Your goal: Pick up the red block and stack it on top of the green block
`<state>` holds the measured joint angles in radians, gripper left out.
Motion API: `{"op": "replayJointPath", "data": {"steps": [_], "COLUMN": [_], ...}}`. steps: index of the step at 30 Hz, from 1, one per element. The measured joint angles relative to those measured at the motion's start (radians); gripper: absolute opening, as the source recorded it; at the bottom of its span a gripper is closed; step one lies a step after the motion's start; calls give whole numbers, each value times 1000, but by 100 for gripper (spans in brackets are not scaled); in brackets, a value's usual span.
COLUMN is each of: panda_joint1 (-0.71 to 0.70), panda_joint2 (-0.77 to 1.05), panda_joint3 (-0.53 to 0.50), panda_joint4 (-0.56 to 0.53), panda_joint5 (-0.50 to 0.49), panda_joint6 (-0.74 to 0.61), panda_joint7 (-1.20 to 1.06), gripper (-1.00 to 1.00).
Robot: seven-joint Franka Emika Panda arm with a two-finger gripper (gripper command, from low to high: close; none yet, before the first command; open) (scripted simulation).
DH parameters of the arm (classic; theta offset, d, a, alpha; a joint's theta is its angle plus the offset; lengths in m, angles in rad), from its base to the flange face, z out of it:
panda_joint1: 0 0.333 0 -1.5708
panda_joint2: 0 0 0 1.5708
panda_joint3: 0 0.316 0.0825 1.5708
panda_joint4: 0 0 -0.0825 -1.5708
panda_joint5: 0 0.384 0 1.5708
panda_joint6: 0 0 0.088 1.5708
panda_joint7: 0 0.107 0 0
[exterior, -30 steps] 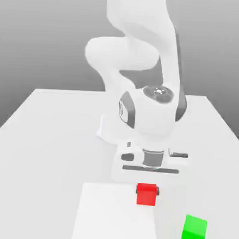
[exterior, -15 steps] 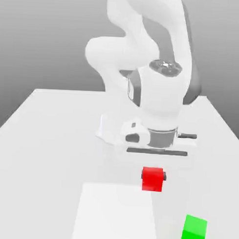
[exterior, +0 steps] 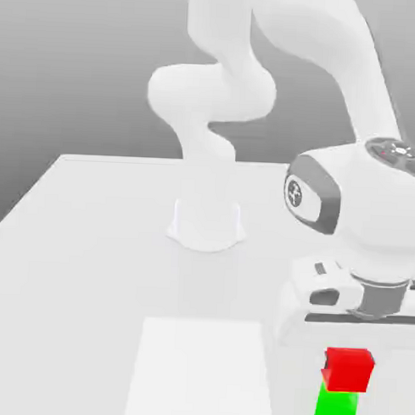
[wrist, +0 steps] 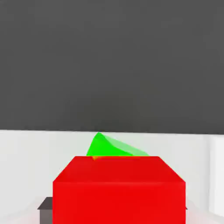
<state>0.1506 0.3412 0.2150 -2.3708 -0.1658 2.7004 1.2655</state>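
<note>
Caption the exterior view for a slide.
Robot arm with the red block at its gripper, just above the green block.

simulated lab | bare grey backdrop | robot arm [exterior: 211, 101] | plain white tabletop [exterior: 81, 265]

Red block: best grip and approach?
I'd come straight down from above and pinch the red block across the two upright faces toward the exterior view's left and right. It's a plain cube standing about level, so those flat, opposite sides should give an even hold. I'd keep off its bottom edge: the green block shows just below.
</note>
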Motion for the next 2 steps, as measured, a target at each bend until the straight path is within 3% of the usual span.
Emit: {"op": "replayJointPath", "data": {"steps": [2], "panda_joint1": [0], "panda_joint2": [0], "panda_joint3": [0], "panda_joint4": [0], "panda_joint5": [0], "panda_joint6": [0], "panda_joint7": [0], "gripper": [100]}}
